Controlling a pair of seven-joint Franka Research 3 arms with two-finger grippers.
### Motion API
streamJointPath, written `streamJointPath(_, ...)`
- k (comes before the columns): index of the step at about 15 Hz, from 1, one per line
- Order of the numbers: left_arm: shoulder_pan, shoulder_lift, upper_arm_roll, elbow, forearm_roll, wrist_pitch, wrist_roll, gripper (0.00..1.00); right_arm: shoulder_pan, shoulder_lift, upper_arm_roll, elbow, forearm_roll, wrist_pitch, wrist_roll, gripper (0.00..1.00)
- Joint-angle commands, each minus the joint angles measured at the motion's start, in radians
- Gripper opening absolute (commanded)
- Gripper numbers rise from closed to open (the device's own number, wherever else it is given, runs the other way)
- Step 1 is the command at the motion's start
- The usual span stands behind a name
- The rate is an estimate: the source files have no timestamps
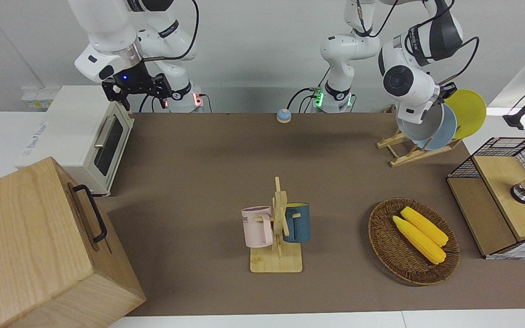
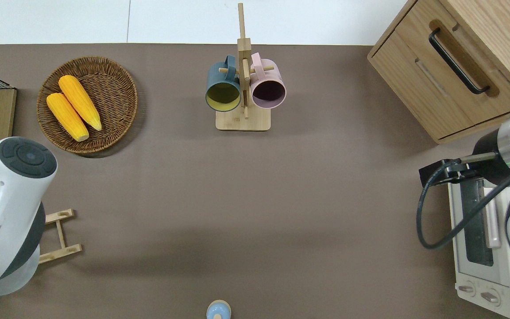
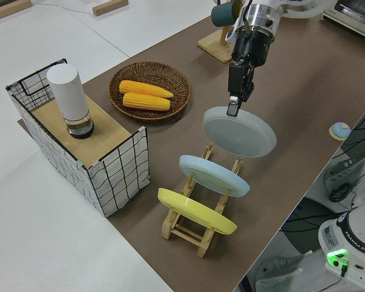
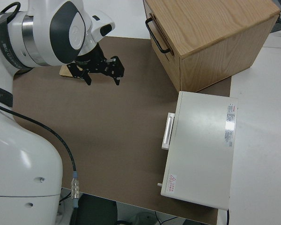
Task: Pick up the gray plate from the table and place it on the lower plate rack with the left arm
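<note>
Gray plate (image 3: 240,132) is held by its rim in the left end effector (image 3: 233,104), whose fingers are closed on the plate's upper edge. It is seen in the air over the lower plate rack (image 3: 194,225), tilted, with its lower edge close to the rack's rails; whether it touches the rack cannot be told. The rack stands on the desk (image 1: 208,164) at the left arm's end, near the robots' edge. A sky-blue plate (image 3: 214,175) and a yellow plate (image 3: 196,211) are already seated in the rack's slots, the sky-blue one between the gray plate and the yellow one. In the front view the gray plate (image 1: 419,125) is partly covered by the wrist of the left arm (image 1: 408,84), and it overlaps the sky-blue plate there. A wicker basket (image 1: 383,237) holding two ears of corn (image 1: 419,233) is placed farther from the robots than the rack, and a wire-sided box (image 3: 118,167) with a wooden top is set just beside the rack at the desk's end. A mug stand (image 1: 277,237) with a pink mug (image 1: 257,227) and a dark blue mug (image 1: 298,222) is found near the desk's middle. The right arm is parked, and its end effector (image 4: 102,70) is seen with fingers spread apart.
</note>
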Motion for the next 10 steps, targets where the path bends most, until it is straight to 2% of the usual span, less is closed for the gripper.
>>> streamJointPath(1,0.003,-0.010,0.004,-0.065,-0.029,0.093,-0.048,0.00,-0.023,-0.002,0.021,0.007,-0.006,-0.011,0.012,0.983)
streamJointPath(5,0.003,0.044,0.006,-0.081,-0.060,0.153,-0.092,0.00,-0.023,-0.002,0.021,0.007,-0.006,-0.011,0.012,0.983)
streamJointPath(10,0.012,0.040,0.007,-0.124,-0.059,0.193,-0.126,0.00,-0.023,-0.002,0.021,0.007,-0.006,-0.011,0.012,0.983)
